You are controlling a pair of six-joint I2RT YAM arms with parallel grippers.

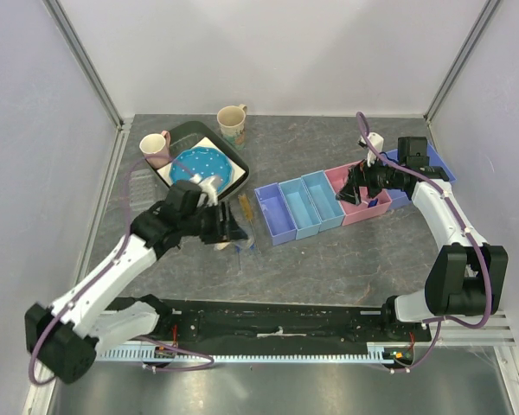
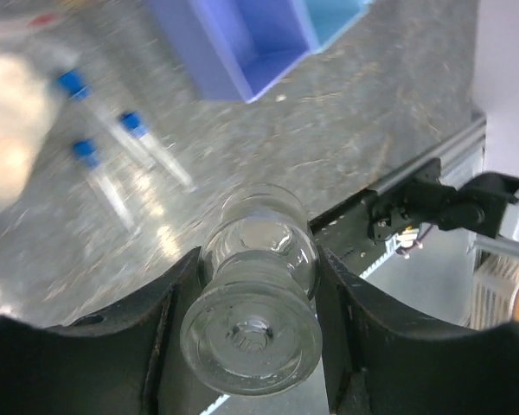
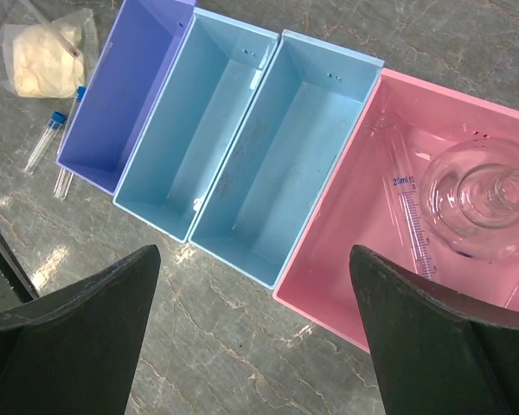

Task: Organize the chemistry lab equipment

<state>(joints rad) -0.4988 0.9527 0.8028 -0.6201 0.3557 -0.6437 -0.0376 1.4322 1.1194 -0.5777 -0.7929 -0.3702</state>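
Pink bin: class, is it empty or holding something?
Holding something: the pink bin has a round glass flask and a graduated tube lying inside.

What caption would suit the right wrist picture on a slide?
Right gripper, fingers open, above a purple bin, two blue bins and a pink bin holding a glass flask and measuring tube.

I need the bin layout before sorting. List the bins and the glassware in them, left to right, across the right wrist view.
Purple bin → first light-blue bin → second light-blue bin → pink bin, holding a graduated tube, then a round glass flask further right.
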